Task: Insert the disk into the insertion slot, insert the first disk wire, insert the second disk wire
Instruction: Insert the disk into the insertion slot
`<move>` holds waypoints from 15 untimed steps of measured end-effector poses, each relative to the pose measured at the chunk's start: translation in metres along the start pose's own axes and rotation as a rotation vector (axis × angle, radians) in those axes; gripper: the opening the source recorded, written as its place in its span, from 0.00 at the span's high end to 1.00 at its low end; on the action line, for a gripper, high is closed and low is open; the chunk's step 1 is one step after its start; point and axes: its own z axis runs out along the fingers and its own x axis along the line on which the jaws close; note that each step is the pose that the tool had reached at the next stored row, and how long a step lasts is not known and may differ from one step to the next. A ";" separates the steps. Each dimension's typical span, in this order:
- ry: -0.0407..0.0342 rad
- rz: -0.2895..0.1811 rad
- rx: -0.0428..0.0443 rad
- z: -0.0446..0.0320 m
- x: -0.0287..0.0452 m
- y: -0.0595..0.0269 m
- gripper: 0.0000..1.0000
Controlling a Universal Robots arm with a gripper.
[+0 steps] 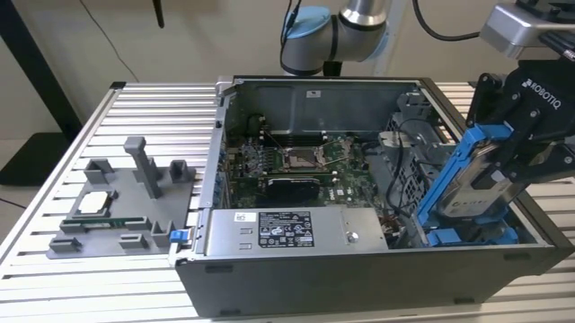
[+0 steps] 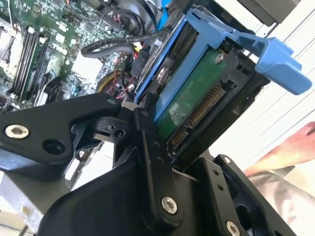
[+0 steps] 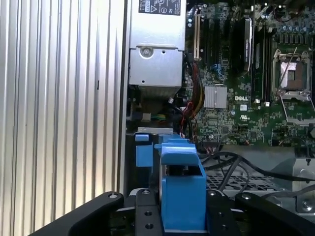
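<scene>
While aslant, blue-framed disk (image 1: 478,176) between black fingers (image 2: 150,152)

Gripper (image 1: 505,156) at exterior view's right, tilted, fingers (image 2: 150,147) clamped on disk (image 1: 469,180). Arm joint (image 1: 332,30) high behind at centre.

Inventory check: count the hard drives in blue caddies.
1: the disk, in the gripper, tilted over the insertion slot at the exterior view's right. Others may be hidden.
</scene>
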 end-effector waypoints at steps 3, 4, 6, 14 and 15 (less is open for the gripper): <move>-0.0092 -0.001 -0.0001 0.0017 0.0020 -0.0031 1.00; -0.0112 -0.001 -0.0004 0.0022 0.0023 -0.0037 1.00; -0.0147 -0.001 -0.0010 0.0042 0.0030 -0.0040 1.00; -0.0245 0.000 -0.0394 0.0081 0.0054 -0.0047 1.00; -0.0247 0.000 -0.0465 0.0074 0.0054 -0.0046 1.00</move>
